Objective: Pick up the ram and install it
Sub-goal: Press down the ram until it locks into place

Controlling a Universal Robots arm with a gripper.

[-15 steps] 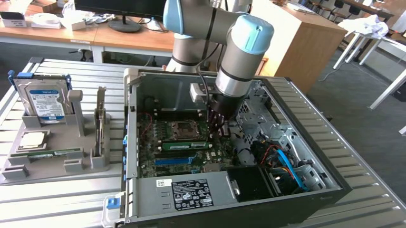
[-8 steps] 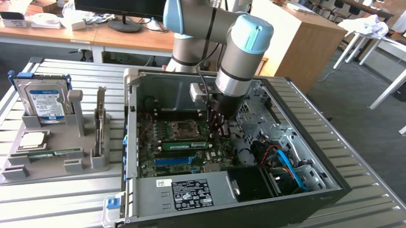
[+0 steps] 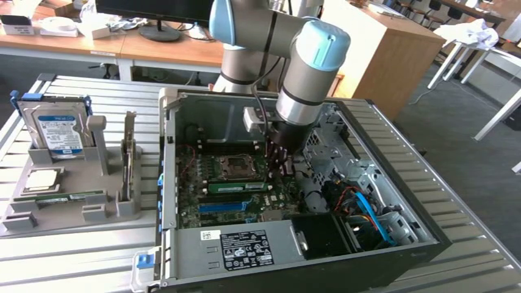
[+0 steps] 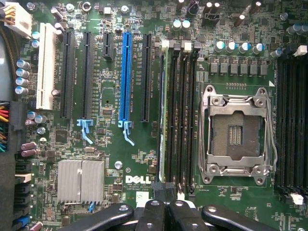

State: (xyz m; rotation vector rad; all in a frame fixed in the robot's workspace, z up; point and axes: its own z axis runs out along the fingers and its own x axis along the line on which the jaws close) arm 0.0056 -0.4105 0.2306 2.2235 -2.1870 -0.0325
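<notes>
The ram stands on edge in the memory slot closest to the long black expansion slots, beside the CPU socket. In the exterior view the ram is a green strip on the motherboard inside the open computer case. My gripper hangs over one end of that slot, its fingers shut together with nothing between them. In the exterior view my gripper reaches down into the case just past the stick's end toward the exterior view's right.
A grey holder tray on the exterior view's left carries a hard drive, an upright expansion card, a CPU and another green stick. Coloured cables and the case walls surround the motherboard. A blue slot lies nearby.
</notes>
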